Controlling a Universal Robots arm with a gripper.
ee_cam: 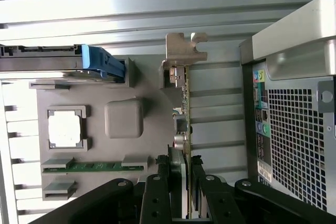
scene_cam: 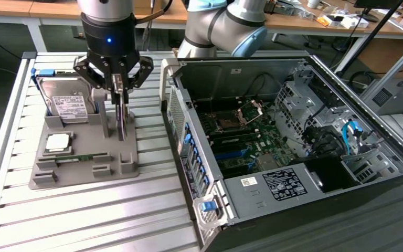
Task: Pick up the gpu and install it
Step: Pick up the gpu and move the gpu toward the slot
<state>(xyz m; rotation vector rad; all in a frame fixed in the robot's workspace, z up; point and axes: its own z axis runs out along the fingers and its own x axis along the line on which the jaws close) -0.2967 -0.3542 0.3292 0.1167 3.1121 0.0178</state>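
The gpu [scene_cam: 122, 116] stands on edge in the grey holder [scene_cam: 82, 173] on the slatted table, at the exterior view's left. It is a thin dark card, seen edge-on. My gripper [scene_cam: 119, 93] is straight above it, and its black fingers [scene_cam: 128, 79] come down on both faces of the card's upper edge. In the wrist view the gpu [ee_cam: 184, 108] runs away from the gripper [ee_cam: 184, 165] as a narrow strip, ending in its silver bracket [ee_cam: 185, 48]. The two fingertips press against the card from either side, so the gripper is shut on it.
A silver hard drive [scene_cam: 65, 102], a square processor [scene_cam: 58, 142] and a green memory stick [scene_cam: 82, 157] share the holder. The open computer case [scene_cam: 341, 184] lies at the exterior view's right with its motherboard [scene_cam: 243, 136] exposed. The case's rear panel [ee_cam: 294, 129] is close beside the gpu.
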